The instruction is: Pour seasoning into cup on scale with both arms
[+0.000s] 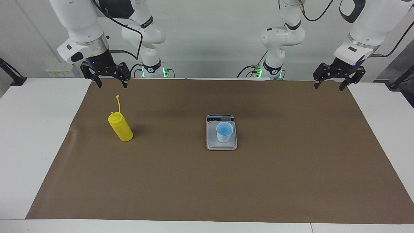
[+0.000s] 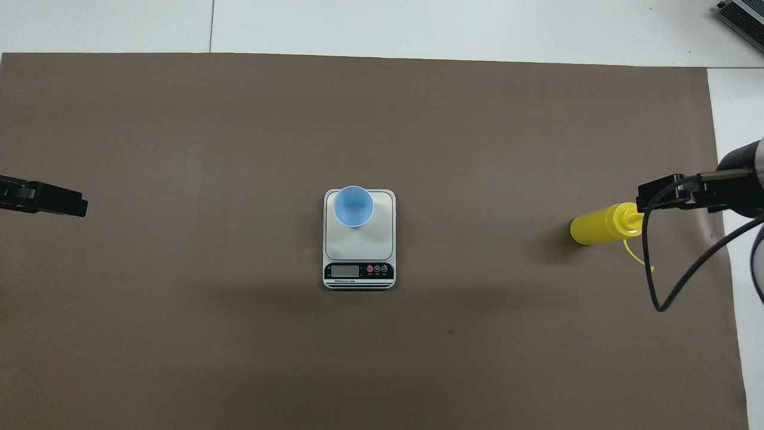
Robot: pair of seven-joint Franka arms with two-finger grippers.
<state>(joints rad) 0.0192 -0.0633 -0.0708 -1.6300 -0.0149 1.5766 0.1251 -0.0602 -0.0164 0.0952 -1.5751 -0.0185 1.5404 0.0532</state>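
The yellow seasoning bottle stands upright on the brown mat toward the right arm's end of the table, its cap strap sticking up; it also shows in the overhead view. The light blue cup stands upright on the silver-grey scale at the mat's middle, seen from above too, the cup on the scale. My right gripper hangs open and empty in the air over the mat's edge near the bottle. My left gripper hangs open and empty over the mat at the left arm's end.
The brown mat covers most of the white table. The scale's display strip faces the robots. A black cable hangs from the right arm beside the bottle.
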